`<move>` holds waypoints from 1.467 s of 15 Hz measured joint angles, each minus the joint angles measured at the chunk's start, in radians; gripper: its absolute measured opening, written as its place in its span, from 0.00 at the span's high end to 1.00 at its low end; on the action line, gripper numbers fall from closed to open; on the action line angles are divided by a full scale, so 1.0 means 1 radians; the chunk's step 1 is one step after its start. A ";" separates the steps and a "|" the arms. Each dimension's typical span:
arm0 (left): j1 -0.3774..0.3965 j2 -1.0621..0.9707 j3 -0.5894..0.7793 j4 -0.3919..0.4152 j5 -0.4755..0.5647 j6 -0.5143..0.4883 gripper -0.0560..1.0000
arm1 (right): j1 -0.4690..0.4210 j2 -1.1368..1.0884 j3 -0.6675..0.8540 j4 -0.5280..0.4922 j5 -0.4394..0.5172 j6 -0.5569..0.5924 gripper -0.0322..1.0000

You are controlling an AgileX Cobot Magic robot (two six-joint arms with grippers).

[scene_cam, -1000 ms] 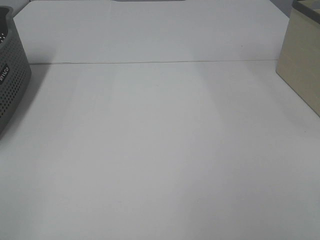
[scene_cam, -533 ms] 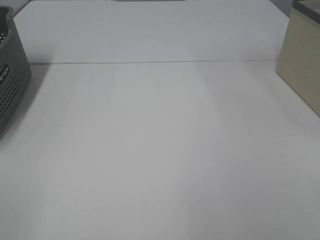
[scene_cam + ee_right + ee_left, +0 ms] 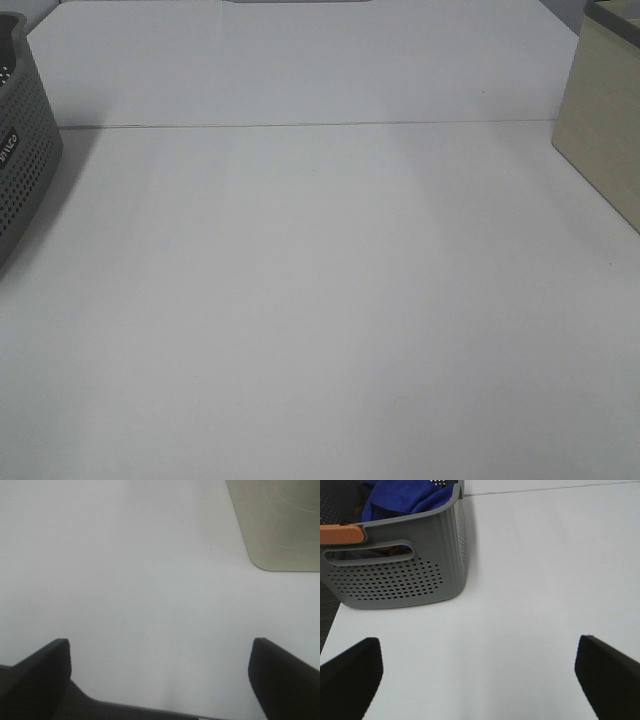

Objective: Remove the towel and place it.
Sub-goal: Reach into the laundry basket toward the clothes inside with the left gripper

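The royal-blue towel [image 3: 402, 497] lies bunched inside a grey perforated basket [image 3: 400, 577], seen in the left wrist view. Only the basket's edge [image 3: 22, 160] shows at the far left of the exterior high view; the towel is hidden there. My left gripper [image 3: 477, 680] is open and empty, hovering over the white table a short way from the basket. My right gripper [image 3: 160, 677] is open and empty over the table near its edge. Neither gripper shows in the exterior high view.
A beige box [image 3: 605, 130] stands at the right edge of the table and also shows in the right wrist view [image 3: 277, 522]. An orange handle-like piece [image 3: 340, 534] sits on the basket rim. A seam [image 3: 300, 125] crosses the white table.
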 joint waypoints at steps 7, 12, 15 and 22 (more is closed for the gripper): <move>0.000 0.000 0.000 -0.002 0.000 0.000 0.01 | 0.000 0.000 0.000 0.000 0.000 0.000 0.07; 0.000 0.124 -0.091 -0.004 0.046 0.062 0.01 | 0.000 0.000 0.000 0.000 0.000 0.000 0.07; 0.000 0.387 -0.280 -0.003 0.114 0.252 0.01 | 0.000 0.000 0.000 0.000 0.000 0.000 0.07; 0.000 0.960 -0.720 0.063 0.136 0.685 0.03 | 0.000 0.000 0.000 0.000 0.000 0.000 0.07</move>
